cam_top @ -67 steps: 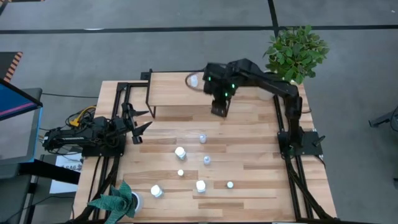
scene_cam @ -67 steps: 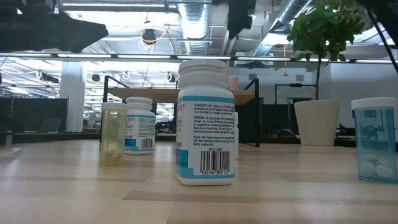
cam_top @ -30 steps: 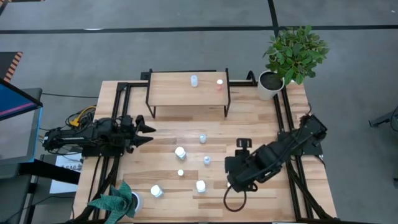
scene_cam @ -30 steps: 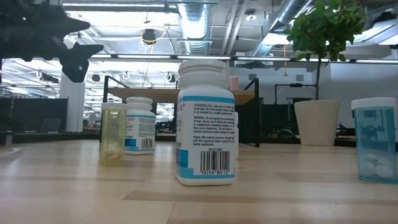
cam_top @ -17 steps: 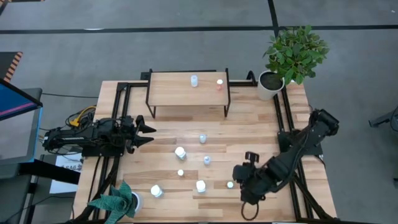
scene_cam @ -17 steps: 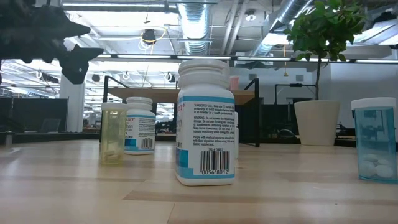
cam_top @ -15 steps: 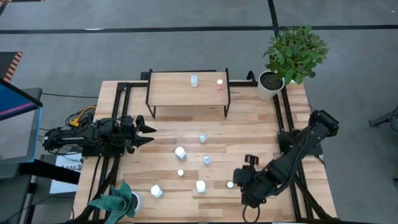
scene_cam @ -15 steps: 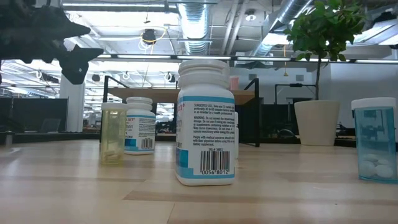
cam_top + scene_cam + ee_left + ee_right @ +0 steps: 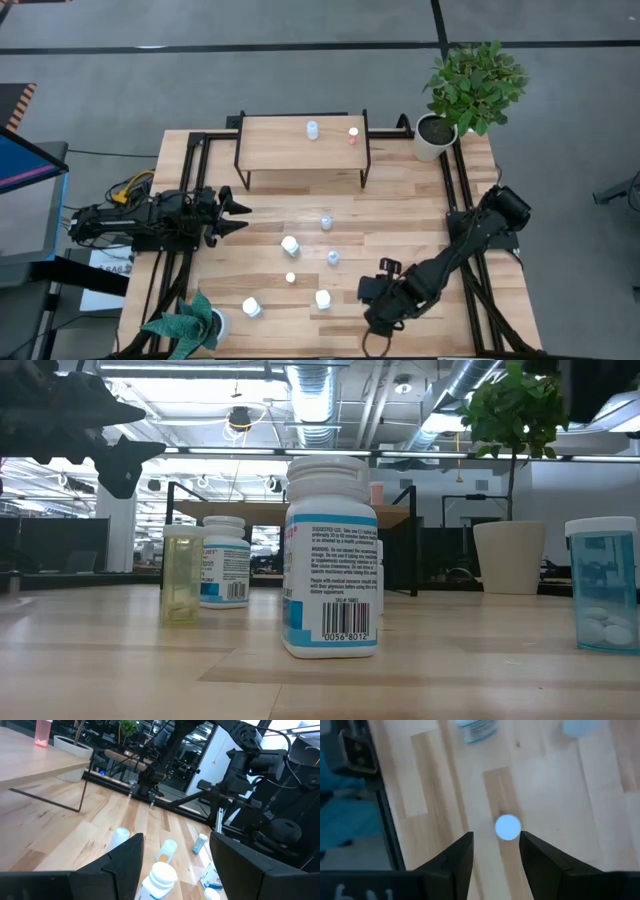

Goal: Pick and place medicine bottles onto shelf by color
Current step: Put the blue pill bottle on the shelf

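High view: right arm folds low across table's near right, right gripper (image 9: 372,303) pointing down, fingers apart, nothing held, over a small pale-blue bottle (image 9: 508,827). Left gripper (image 9: 238,212) rests at left edge, horizontal, fingers spread, empty. Shelf (image 9: 300,143) at far side carries 2 bottles; other medicine bottles (image 9: 290,244) stand mid-table.

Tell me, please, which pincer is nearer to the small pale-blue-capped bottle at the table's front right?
The right. The right pincer hangs open directly over the pale-blue-capped bottle, fingers either side of it, not yet gripping. The left pincer waits open at the table's left edge, well away.
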You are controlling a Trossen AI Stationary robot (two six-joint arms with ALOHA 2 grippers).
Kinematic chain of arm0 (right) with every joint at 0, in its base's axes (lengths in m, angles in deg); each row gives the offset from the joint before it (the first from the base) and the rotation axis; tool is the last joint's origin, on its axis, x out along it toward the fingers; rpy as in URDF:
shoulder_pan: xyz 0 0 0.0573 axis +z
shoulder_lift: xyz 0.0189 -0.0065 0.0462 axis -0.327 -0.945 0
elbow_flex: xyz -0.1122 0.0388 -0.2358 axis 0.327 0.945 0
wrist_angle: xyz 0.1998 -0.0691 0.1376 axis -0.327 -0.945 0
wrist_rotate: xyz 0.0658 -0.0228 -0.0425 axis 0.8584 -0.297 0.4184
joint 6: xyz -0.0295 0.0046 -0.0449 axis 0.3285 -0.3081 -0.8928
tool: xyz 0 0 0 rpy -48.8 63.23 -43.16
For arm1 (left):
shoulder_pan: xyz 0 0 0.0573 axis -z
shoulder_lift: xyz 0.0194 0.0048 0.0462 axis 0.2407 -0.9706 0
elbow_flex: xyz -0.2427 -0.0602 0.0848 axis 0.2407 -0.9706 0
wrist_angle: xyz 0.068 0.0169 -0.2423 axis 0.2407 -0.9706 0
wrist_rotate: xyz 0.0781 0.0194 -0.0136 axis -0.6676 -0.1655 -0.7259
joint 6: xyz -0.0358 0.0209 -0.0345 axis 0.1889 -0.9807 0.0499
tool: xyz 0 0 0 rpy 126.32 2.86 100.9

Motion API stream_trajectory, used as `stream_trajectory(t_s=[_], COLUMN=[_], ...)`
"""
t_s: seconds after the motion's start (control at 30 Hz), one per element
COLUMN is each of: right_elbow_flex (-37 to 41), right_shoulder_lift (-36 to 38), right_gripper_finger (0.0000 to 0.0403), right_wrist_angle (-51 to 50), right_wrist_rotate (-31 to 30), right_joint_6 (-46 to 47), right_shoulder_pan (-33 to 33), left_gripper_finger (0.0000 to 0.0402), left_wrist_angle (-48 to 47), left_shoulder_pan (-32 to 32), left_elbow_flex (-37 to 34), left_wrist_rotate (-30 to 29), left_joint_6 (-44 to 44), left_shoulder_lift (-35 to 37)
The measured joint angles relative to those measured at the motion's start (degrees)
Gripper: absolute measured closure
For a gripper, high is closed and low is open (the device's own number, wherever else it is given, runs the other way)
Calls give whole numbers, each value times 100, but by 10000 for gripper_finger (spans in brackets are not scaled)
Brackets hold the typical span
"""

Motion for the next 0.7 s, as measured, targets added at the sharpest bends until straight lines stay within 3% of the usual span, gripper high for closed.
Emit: stream_trajectory(t_s=[0.37, 0.7], right_elbow_flex=[0, 11], right_shoulder_lift=[4, -204], right_gripper_finger=[136, 132], right_wrist_angle=[-77, -175], right_wrist_rotate=[97, 100], right_joint_6=[182, 366], right_shoulder_pan=[-141, -6], left_gripper_finger=[184, 184], left_wrist_angle=[0, 2], left_shoulder_pan=[0, 0], left_elbow_flex=[-1, -2], left_wrist_rotate=[1, 1], left_joint_6=[0, 0], left_shoulder_lift=[0, 1])
